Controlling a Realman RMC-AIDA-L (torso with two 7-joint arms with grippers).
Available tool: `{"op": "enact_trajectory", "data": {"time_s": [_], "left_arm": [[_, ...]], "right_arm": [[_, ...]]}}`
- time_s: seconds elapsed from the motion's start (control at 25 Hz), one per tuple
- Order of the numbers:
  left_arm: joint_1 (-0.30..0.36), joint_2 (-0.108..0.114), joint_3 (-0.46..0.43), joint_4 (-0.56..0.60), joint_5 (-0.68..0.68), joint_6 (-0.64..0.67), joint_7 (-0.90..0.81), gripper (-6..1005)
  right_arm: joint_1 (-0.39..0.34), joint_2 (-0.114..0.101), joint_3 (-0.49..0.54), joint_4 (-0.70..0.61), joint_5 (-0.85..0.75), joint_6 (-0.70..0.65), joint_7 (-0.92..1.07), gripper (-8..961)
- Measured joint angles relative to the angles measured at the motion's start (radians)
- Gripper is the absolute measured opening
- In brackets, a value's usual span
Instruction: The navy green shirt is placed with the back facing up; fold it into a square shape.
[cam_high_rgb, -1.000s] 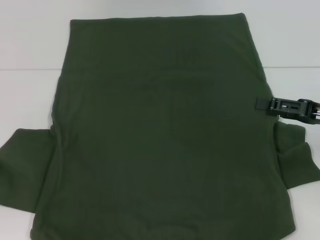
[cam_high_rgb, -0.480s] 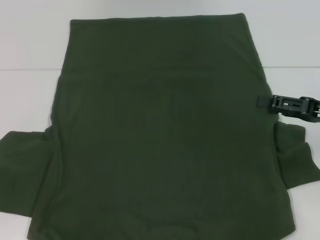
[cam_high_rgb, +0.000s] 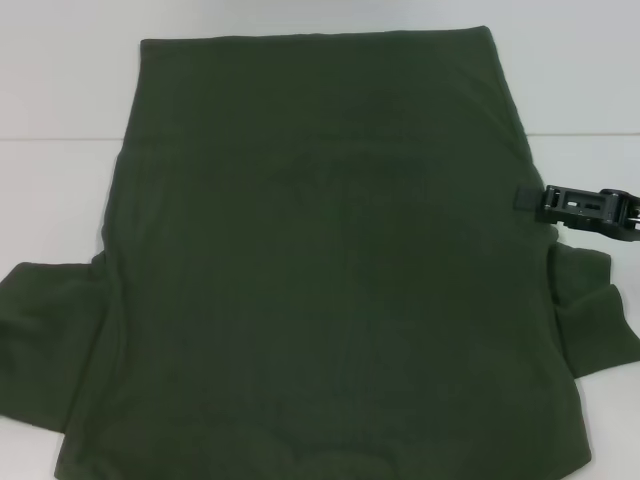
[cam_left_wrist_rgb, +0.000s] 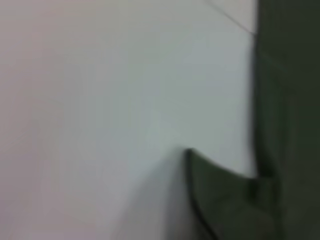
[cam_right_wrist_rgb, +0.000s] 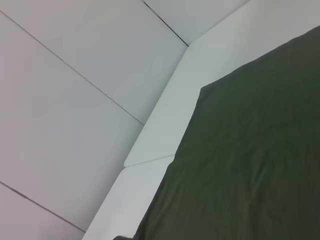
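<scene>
The navy green shirt (cam_high_rgb: 320, 260) lies flat on the white table (cam_high_rgb: 60, 90), plain side up, hem toward the far edge, collar end toward me and cut off by the lower frame border. Both short sleeves are spread outward: one at my left (cam_high_rgb: 45, 345), one at my right (cam_high_rgb: 590, 320).

Step in hand, as I judge it: the opening fold. No part of the body is turned over yet, so the task stands near its start.

My right gripper (cam_high_rgb: 530, 201) sits at the shirt's right side seam, about midway along the body and just above the right sleeve. The tip touches or overlaps the cloth edge. Jaw state: I cannot tell whether they are open or closed, or whether they hold fabric; the head view shows the tip only end-on, and the right wrist view shows cloth and table but no fingers.

My left gripper is not in the head view. The left wrist view shows the left sleeve (cam_left_wrist_rgb: 225, 200) and the body edge against the table, so that arm hangs near the shirt's left side.

Next move, as I judge it: grasp the shirt's left edge with my left gripper.

Obstructions: none visible on the table. The spread right sleeve lies close beside the gripper and could bunch during the fold
</scene>
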Motion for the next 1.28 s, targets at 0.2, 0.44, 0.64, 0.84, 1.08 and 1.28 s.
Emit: {"op": "enact_trajectory", "data": {"time_s": [0.2, 0.44, 0.64, 0.84, 1.08, 1.28], "left_arm": [[-0.072, 0.034, 0.004, 0.025, 0.001, 0.117, -0.046, 2], [-0.138, 0.038, 0.011, 0.03, 0.005, 0.235, -0.136, 3], [-0.186, 0.006, 0.017, 0.031, 0.005, 0.268, -0.179, 3], [-0.23, -0.012, 0.024, 0.026, 0.005, 0.271, -0.206, 2], [-0.262, -0.022, 0.042, -0.019, 0.002, 0.235, -0.229, 2], [-0.278, -0.01, 0.053, -0.131, -0.023, 0.202, -0.207, 19]], "right_arm": [[0.0, 0.0, 0.0, 0.0, 0.0, 0.002, 0.0, 883], [0.0, 0.0, 0.0, 0.001, 0.0, 0.002, 0.001, 882], [0.0, 0.0, 0.0, 0.002, 0.0, 0.002, 0.001, 883], [0.0, 0.0, 0.0, 0.002, 0.0, 0.003, 0.001, 883], [-0.001, 0.0, 0.001, 0.002, 0.0, 0.003, 0.001, 883], [-0.006, -0.003, 0.004, 0.002, 0.0, 0.004, 0.001, 884]]}}
